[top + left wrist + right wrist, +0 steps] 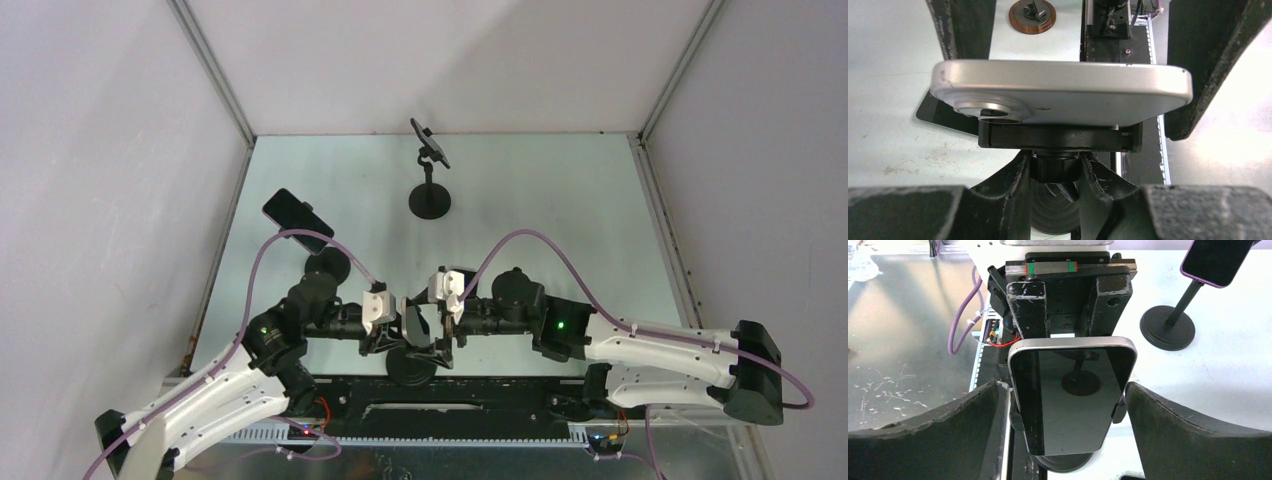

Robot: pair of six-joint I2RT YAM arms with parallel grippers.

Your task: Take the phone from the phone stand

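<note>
Silver phone [1063, 90] seated upright in the stand [1058, 137] clamp, left gripper [1055, 175] clenched on the stand neck below it, right gripper [1062, 405] spread wide either side of the phone, apart from it.

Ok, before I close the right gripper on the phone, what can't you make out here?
- Top external: the phone is a sliver crowded by both grippers, so contact is unreadable.
- Right wrist: the phone hides most of the phone stand. Whether the open right gripper touches its edges is unclear.
- Left wrist: the left gripper fingers cover the stand's neck, and the base is in shadow.
</note>
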